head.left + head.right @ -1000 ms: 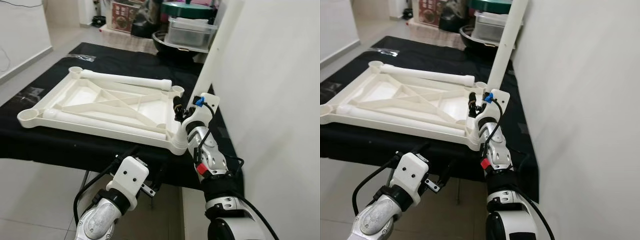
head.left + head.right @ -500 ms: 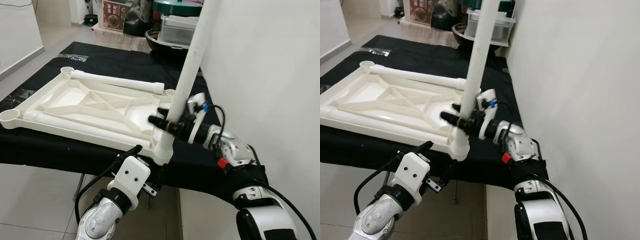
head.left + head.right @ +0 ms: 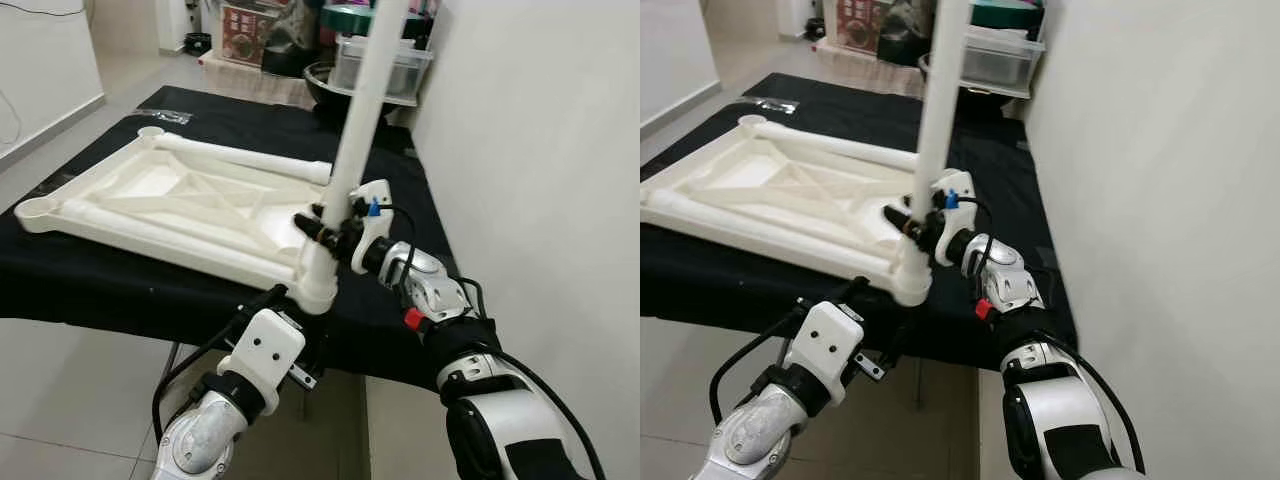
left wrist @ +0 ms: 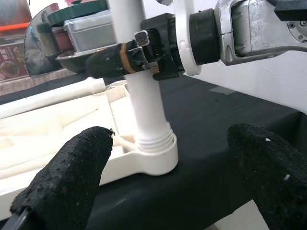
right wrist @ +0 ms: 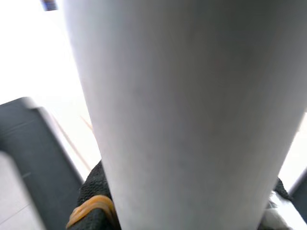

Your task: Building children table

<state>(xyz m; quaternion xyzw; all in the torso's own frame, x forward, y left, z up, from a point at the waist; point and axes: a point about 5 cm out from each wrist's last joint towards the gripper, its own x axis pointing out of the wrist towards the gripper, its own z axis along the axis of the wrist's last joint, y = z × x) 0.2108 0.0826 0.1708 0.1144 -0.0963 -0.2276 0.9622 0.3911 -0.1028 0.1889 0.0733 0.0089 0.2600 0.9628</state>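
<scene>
At frame centre the right gripper (image 3: 322,224) pinches the upright white leg (image 3: 352,160) seated in the tabletop's (image 3: 170,205) near corner socket, while the left gripper (image 4: 168,177), lower left, hangs spread.

right tool (image 3: 322,228) clamped, arm outstretched; left tool (image 4: 158,177) spread wide.

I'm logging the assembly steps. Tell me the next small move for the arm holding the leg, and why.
Probably twist or press the table leg further down: the right gripper clamps it upright in the corner socket of the tabletop, and ridges at its base suggest it isn't fully seated.
</scene>
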